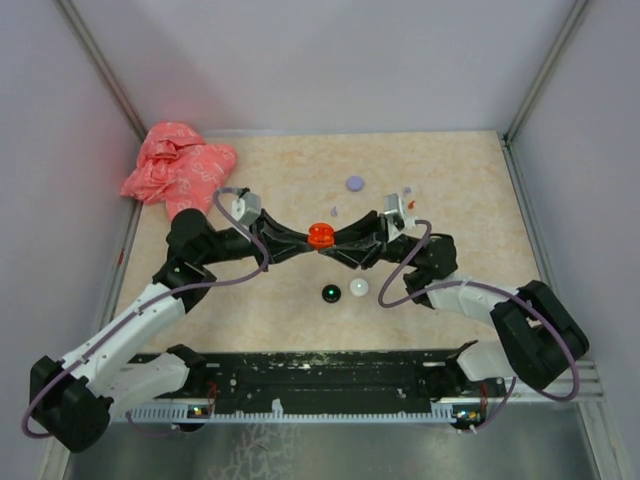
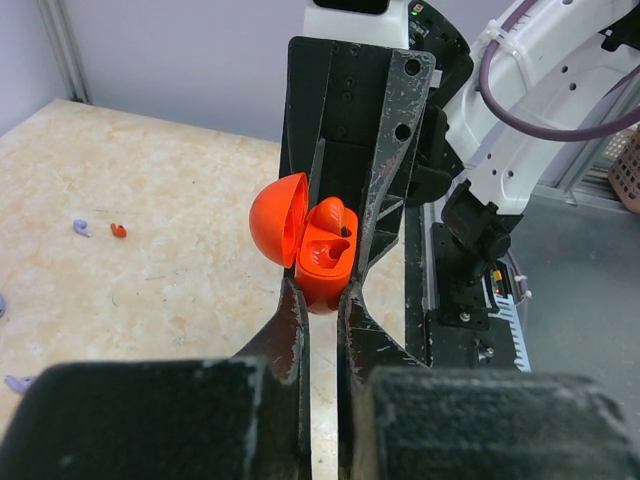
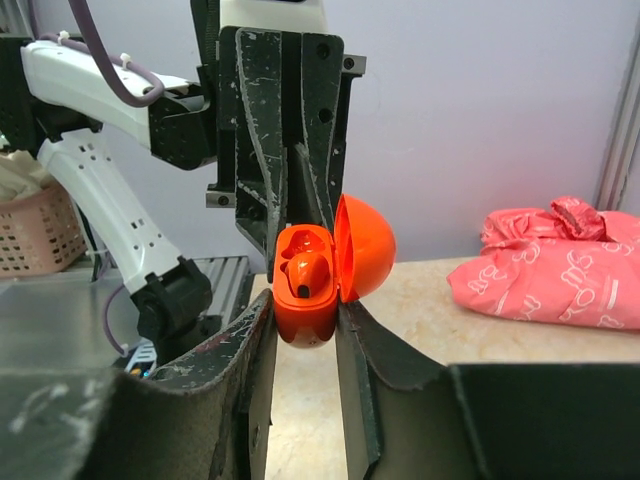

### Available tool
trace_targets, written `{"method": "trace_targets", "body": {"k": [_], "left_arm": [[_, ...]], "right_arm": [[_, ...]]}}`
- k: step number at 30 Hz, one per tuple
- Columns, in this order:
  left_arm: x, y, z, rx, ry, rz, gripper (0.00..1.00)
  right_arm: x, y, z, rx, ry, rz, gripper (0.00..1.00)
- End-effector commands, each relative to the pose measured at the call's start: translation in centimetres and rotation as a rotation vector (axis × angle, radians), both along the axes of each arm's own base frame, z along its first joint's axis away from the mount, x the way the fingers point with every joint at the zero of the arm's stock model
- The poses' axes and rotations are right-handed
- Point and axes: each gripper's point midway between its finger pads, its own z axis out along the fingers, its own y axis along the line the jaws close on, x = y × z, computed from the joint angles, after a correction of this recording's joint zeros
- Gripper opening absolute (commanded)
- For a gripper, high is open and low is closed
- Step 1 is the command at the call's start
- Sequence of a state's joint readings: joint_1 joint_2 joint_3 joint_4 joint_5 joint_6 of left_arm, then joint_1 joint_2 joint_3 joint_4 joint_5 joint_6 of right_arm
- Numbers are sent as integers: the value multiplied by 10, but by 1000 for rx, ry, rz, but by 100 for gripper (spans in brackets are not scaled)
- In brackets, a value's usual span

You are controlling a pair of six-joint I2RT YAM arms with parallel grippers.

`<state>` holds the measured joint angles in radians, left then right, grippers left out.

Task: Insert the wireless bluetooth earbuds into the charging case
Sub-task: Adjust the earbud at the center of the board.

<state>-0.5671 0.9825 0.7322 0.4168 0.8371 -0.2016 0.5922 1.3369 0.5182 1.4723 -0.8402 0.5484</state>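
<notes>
Top external view showed one orange-red charging case [image 1: 320, 236] held in the air over the middle of the tabletop [image 1: 470, 180], where the two arms met. Its lid stood open. One seated earbud [image 3: 305, 272], orange-red, sat in a socket of the case; the other socket lay open to view from the left wrist.

The left wrist view showed three loose pieces on the tabletop toward the far edge. They were two lilac earbuds [image 2: 80, 227] and one loose orange-red earbud [image 2: 118, 231], which lay just beside one of the lilac ones.

Three round discs lay flat. One lilac disc [image 1: 354, 183] was toward the far edge. One black disc [image 1: 329, 293] and one white disc [image 1: 358, 287] lay side by side toward the near edge.

One pink bag [image 1: 178, 172] filled the far left corner, its white lettering too small to read.

Both arms reached in from the near corners with low forearms, tips head-on. The left gripper [image 2: 322, 295] had its fingers clamped on the case's base. The right gripper [image 3: 305, 305] had its fingers close on either side of the case. Whether they pressed it I could not tell.
</notes>
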Motion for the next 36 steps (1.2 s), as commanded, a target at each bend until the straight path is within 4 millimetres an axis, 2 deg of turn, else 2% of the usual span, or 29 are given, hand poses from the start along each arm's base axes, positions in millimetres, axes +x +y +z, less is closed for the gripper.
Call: {"method": "trace_targets", "body": {"k": [1,3,6,7,11,14,36], "left_arm": [[-3,2,12,-12,-47,10,0],[-2,3,12,-12,-47,14,0],[-3,2,12,-14,-47,5,1],[-4,2,12,-15,-47,0,5],[-7,0,11,-15,-39,-30,33],[-10,-3,9,-15,-37,-56,41],[-7,-6,1,-63,93,-47,42]], "right_arm": [[-10,-11,18,44,-63,4,25],[-11,-10,17,41,-60,11,19],[-11,-9,16,37,-52,28,5],[-12,-9,18,42,-51,36,0],[-15,-8,21,67,-42,69,0],[-16,-7,22,75,-36,89,0],[-12,-10,35,149,-90,17,0]]}}
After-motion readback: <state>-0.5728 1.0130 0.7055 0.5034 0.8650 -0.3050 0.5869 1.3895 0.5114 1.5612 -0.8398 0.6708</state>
